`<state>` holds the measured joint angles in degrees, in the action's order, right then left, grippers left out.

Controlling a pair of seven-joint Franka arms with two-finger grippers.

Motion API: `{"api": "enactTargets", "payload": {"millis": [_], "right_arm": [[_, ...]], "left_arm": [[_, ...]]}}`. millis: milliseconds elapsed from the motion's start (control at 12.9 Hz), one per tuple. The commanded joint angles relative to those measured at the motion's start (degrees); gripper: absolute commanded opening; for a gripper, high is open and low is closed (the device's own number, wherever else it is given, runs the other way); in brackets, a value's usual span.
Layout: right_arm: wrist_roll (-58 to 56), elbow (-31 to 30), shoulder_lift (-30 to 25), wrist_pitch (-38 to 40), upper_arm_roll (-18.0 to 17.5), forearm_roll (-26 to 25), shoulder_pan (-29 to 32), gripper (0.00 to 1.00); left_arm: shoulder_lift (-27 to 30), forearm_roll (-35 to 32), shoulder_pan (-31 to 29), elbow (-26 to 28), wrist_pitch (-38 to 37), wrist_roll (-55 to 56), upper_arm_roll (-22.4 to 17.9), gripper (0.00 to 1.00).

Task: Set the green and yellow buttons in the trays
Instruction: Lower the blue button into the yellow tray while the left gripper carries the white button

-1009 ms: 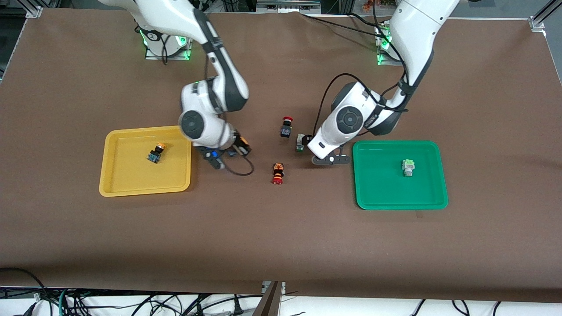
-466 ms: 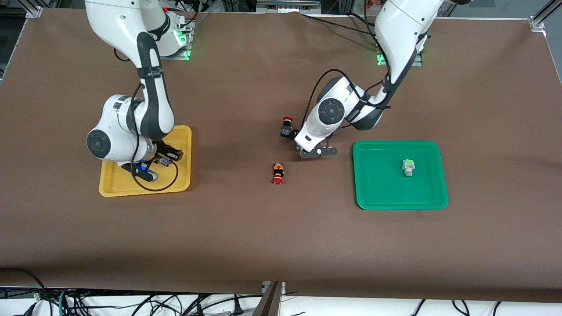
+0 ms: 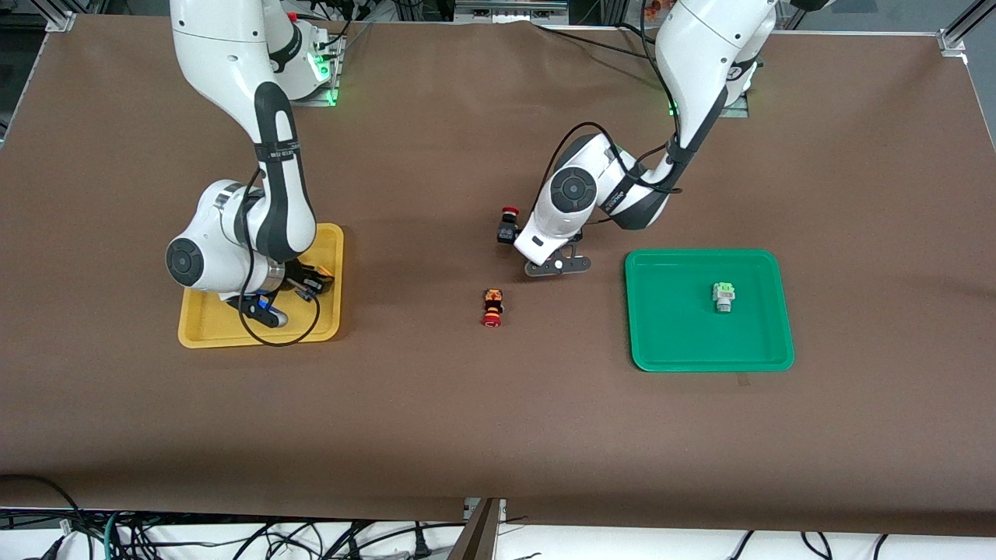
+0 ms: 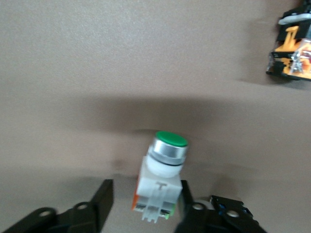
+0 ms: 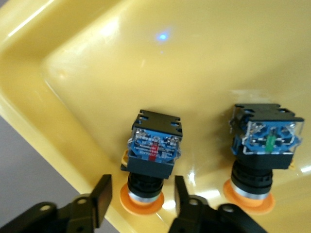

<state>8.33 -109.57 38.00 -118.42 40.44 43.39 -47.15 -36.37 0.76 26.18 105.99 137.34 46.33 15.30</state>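
From the front view I see the right end effector [image 3: 299, 289] low inside the yellow tray [image 3: 204, 330], at the tray's side toward the table's middle. The left end effector [image 3: 555, 263] is down at the tabletop [image 3: 467, 420] between the red-capped black button [image 3: 508, 226], at about ten o'clock from it, and the green tray [image 3: 669, 354] at about three o'clock. One green button [image 3: 724, 296] lies in the green tray. A red-capped orange-and-black button [image 3: 492, 306] lies on the tabletop at about seven o'clock from the left end effector.

In the left wrist view my left end effector [image 4: 146, 208] is spread, its fingers [image 4: 101, 204] on either side of a second green button [image 4: 162, 177] that lies on the bare tabletop — whether they touch it I cannot tell.

In the right wrist view the right end effector [image 5: 141, 196] is spread around one yellow button [image 5: 151, 162] lying in the yellow tray [image 5: 92, 73], not pinching it. The other yellow button [image 5: 262, 153] lies just beside it — farther from the tray's rim.
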Motion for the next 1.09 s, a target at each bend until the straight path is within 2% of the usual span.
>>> {"api": "enactTargets", "payload": {"millis": [0, 155, 310, 466, 621, 776, 853, 1009], "right_arm": [[2.29, 0.84, -3.98, 0.64, 1.65, -0.48, -2.58, 0.99], [9.55, 3.99, -7.4, 2.74, 4.9, -9.07, -7.49, 0.99], [12.67, 9.26, -9.78, 10.01, 6.57, -13.84, -9.01, 0.99], [12.24, 15.14, -12.68, 18.28, 8.86, -17.44, -9.01, 0.99], [12.06, 18.59, -16.36, 23.65, 8.96, -21.31, -9.01, 0.99], [10.23, 18.69, -20.76, 26.12, 8.08, -25.26, -8.84, 0.99], [9.95, 18.69, -23.56, 28.22, 5.47, -28.16, -6.57, 0.99], [9.95, 18.16, -30.67, 30.43, -8.81, -36.15, 5.86, 0.99]], "left_arm": [[-0.81, -1.38, 0.71, -1.67, -0.05, 1.31, -0.71, 0.3], [-0.72, -1.38, 0.28, -1.75, -0.4, 1.31, -0.79, 0.08], [0.85, -1.47, -2.35, -2.54, -2.06, 0.26, -1.32, 0.06], [2.61, -1.55, -7.78, -3.25, -7.49, -8.74, -1.24, 0.06], [4.45, -1.55, -14.99, -2.55, -10.76, -20.7, -1.06, 0.07], [5.43, -1.55, -18.78, -2.37, -13.4, -28.02, -1.15, 0.07], [5.43, -1.55, -20.45, -2.28, -13.76, -30.66, -1.15, 0.07], [5.43, -1.55, -23.62, -1.32, -13.76, -36.81, -1.15, 0.09]]}}
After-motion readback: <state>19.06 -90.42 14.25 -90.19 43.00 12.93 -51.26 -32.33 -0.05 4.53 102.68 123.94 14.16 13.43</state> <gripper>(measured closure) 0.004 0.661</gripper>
